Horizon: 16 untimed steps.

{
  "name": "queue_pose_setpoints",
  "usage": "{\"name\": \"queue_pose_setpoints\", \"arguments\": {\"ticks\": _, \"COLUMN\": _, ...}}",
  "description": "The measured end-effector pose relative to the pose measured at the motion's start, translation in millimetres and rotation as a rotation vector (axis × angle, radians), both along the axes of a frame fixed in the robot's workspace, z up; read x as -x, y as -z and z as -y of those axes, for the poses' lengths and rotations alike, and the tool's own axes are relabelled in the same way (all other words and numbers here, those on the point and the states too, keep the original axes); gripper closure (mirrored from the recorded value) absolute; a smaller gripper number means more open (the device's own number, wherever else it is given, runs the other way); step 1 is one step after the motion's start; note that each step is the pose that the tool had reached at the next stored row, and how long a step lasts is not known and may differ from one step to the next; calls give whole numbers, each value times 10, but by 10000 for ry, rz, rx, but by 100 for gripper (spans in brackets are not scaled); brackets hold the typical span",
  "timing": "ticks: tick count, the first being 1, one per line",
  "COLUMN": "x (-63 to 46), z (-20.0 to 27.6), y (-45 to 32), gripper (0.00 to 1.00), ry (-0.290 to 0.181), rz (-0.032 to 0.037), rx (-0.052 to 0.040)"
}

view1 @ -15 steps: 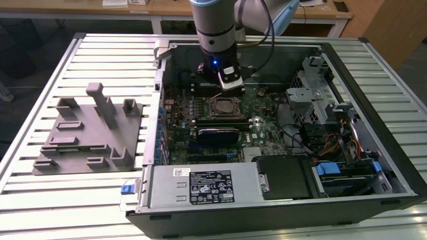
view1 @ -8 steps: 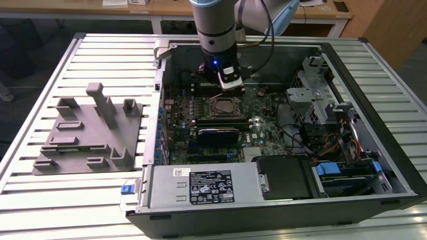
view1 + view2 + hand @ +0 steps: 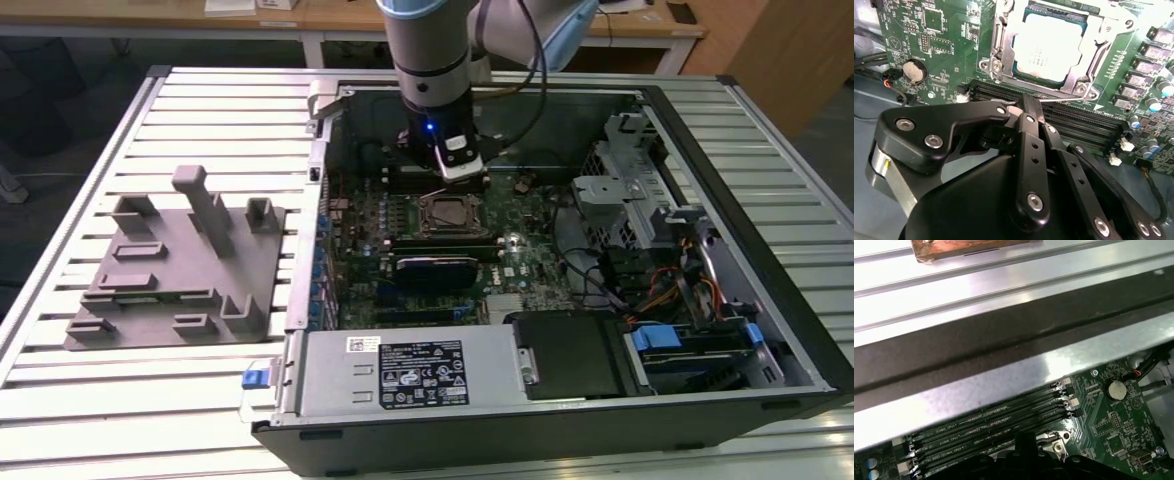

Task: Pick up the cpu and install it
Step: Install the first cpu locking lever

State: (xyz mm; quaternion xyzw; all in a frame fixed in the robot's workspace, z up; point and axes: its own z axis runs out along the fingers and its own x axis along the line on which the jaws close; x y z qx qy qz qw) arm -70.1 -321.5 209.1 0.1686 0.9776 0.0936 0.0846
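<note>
Claw (image 3: 1026,107) looks closed and empty to me, poised just above the memory slots beside the cpu (image 3: 1046,47), which already sits in its socket frame (image 3: 999,60), frame unlatched I judge.

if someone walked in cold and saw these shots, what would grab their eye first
Probably the open computer case lying on the slatted table, with the arm's gripper lowered inside it just above the motherboard. In the second wrist view, the cpu stands out most: its pale silver top sits inside the socket frame, just beyond the black gripper linkage. On the exterior view's left, a grey plastic fixture rests on the table beside the case.
</note>
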Motion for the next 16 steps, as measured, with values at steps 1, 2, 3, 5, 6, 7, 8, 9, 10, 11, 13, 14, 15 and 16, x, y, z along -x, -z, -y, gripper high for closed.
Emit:
{"name": "queue_pose_setpoints", "arguments": {"ticks": 1, "x": 0, "z": -2, "y": 5, "gripper": 89, "ry": 0, "rz": 5, "rx": 1}}
{"name": "queue_pose_setpoints", "arguments": {"ticks": 2, "x": 0, "z": -3, "y": 11, "gripper": 89, "ry": 1, "rz": 13, "rx": 3}}
{"name": "queue_pose_setpoints", "arguments": {"ticks": 3, "x": 0, "z": -4, "y": 18, "gripper": 89, "ry": 3, "rz": 26, "rx": 10}}
{"name": "queue_pose_setpoints", "arguments": {"ticks": 5, "x": 0, "z": -6, "y": 33, "gripper": 89, "ry": 6, "rz": 65, "rx": 30}}
{"name": "queue_pose_setpoints", "arguments": {"ticks": 6, "x": 0, "z": -7, "y": 39, "gripper": 89, "ry": 9, "rz": 80, "rx": 39}}
{"name": "queue_pose_setpoints", "arguments": {"ticks": 7, "x": 0, "z": -10, "y": 44, "gripper": 89, "ry": 12, "rz": 91, "rx": 50}}
{"name": "queue_pose_setpoints", "arguments": {"ticks": 8, "x": 0, "z": -13, "y": 48, "gripper": 89, "ry": 16, "rz": 98, "rx": 60}}
{"name": "queue_pose_setpoints", "arguments": {"ticks": 9, "x": 0, "z": -19, "y": 51, "gripper": 89, "ry": 19, "rz": 102, "rx": 70}}
{"name": "queue_pose_setpoints", "arguments": {"ticks": 10, "x": 0, "z": -27, "y": 53, "gripper": 89, "ry": 23, "rz": 104, "rx": 75}}
{"name": "queue_pose_setpoints", "arguments": {"ticks": 11, "x": 0, "z": -38, "y": 55, "gripper": 89, "ry": 26, "rz": 105, "rx": 80}}
{"name": "queue_pose_setpoints", "arguments": {"ticks": 13, "x": 0, "z": -60, "y": 60, "gripper": 89, "ry": 30, "rz": 105, "rx": 88}}
{"name": "queue_pose_setpoints", "arguments": {"ticks": 14, "x": 0, "z": -68, "y": 62, "gripper": 89, "ry": 32, "rz": 105, "rx": 92}}
{"name": "queue_pose_setpoints", "arguments": {"ticks": 15, "x": 0, "z": -74, "y": 65, "gripper": 89, "ry": 33, "rz": 106, "rx": 95}}
{"name": "queue_pose_setpoints", "arguments": {"ticks": 16, "x": 0, "z": -77, "y": 75, "gripper": 89, "ry": 34, "rz": 132, "rx": 121}}
